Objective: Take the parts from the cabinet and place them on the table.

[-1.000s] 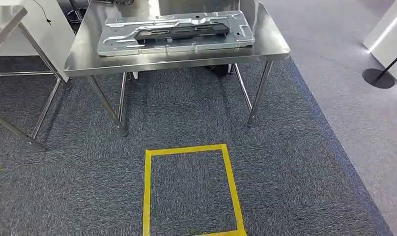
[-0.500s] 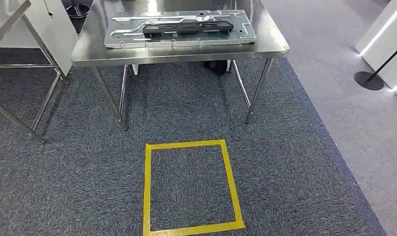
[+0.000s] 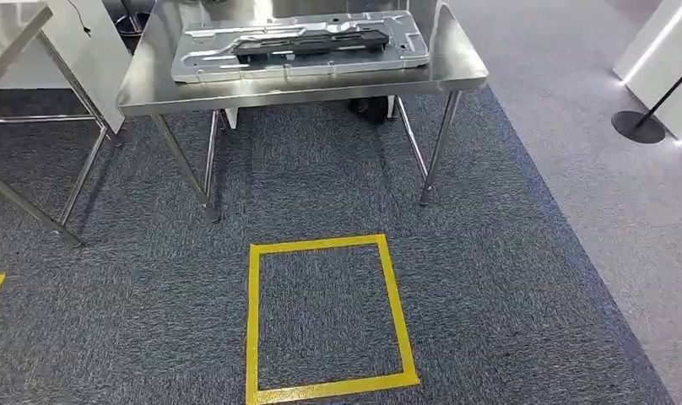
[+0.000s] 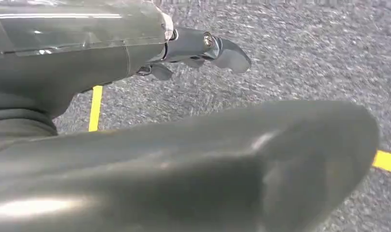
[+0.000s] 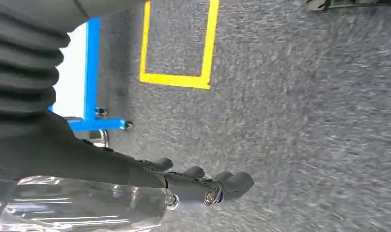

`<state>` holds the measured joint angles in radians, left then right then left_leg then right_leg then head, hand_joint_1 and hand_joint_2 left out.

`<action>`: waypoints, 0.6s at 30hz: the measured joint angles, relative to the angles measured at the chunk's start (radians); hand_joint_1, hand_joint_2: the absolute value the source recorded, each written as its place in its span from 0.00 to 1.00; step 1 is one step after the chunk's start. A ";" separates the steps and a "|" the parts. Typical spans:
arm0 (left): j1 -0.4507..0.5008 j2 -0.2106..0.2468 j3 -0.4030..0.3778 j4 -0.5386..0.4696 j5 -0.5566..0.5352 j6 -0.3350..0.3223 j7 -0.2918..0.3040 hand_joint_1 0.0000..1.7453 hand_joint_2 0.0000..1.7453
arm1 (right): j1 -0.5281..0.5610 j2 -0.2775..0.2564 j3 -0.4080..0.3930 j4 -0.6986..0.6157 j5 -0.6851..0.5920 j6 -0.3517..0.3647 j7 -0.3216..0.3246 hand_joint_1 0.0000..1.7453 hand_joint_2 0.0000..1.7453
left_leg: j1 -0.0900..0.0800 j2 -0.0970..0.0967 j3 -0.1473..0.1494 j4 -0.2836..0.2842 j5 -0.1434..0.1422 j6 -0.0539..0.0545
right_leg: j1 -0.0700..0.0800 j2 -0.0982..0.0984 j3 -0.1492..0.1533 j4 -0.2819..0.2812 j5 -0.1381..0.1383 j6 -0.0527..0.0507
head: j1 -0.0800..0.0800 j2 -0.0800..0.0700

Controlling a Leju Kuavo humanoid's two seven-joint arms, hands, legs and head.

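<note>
A steel table (image 3: 304, 91) stands ahead in the head view. On it lies a large silver sheet-metal panel (image 3: 209, 66) with a long black part (image 3: 308, 44) resting across its middle. My left hand (image 4: 203, 48) hangs over the carpet in the left wrist view, fingers stretched out and holding nothing. In the right wrist view my right hand (image 5: 203, 186) also hangs above the carpet, its fingers loosely extended and empty.
A yellow tape square (image 3: 251, 321) is marked on the grey carpet in front of the table. A second steel table (image 3: 8, 38) stands at the left. A black stanchion base (image 3: 637, 126) sits at the right. A blue frame (image 5: 92, 72) stands beside my right arm.
The whole head view has shifted as the camera moved: the table and yellow square now sit higher in the picture. The parts on the table lie as before.
</note>
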<state>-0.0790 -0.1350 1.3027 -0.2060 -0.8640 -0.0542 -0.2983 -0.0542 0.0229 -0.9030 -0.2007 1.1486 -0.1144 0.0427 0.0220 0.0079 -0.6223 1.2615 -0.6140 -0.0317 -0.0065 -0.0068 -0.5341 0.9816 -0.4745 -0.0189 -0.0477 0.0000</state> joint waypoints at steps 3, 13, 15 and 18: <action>-0.003 -0.002 0.002 0.000 0.000 0.000 -0.001 0.00 1.00 | -0.001 0.002 -0.001 -0.001 0.000 -0.004 0.002 0.00 0.00 | 0.023 -0.002 0.130 -0.248 0.081 -0.027 | -0.004 0.005 -0.019 0.035 -0.011 0.015 | 0.000 0.000; -0.003 0.000 0.005 0.000 0.000 0.001 -0.003 0.00 1.00 | -0.003 0.002 -0.014 0.000 -0.006 -0.010 -0.019 0.00 0.00 | 0.006 -0.012 0.114 -0.245 0.087 0.015 | -0.004 0.010 -0.030 0.040 -0.004 0.043 | 0.000 0.000; -0.003 0.000 0.005 0.000 0.000 0.001 -0.003 0.00 1.00 | -0.003 0.002 -0.014 0.000 -0.006 -0.010 -0.019 0.00 0.00 | 0.006 -0.012 0.114 -0.245 0.087 0.015 | -0.004 0.010 -0.030 0.040 -0.004 0.043 | 0.000 0.000; -0.003 0.000 0.006 0.000 0.003 -0.002 -0.010 0.00 1.00 | -0.003 0.003 -0.019 0.000 -0.010 -0.008 -0.031 0.00 1.00 | 0.001 -0.012 0.112 -0.245 0.088 0.019 | -0.006 0.010 -0.031 0.038 -0.001 0.047 | 0.000 0.000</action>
<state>-0.0821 -0.1350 1.3088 -0.2056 -0.8610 -0.0561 -0.3086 -0.0572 0.0256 -0.9224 -0.2007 1.1383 -0.1221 0.0118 0.0226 -0.0043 -0.5103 1.0168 -0.5261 -0.0127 -0.0128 0.0033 -0.5646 1.0192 -0.4753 0.0281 -0.0473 0.0000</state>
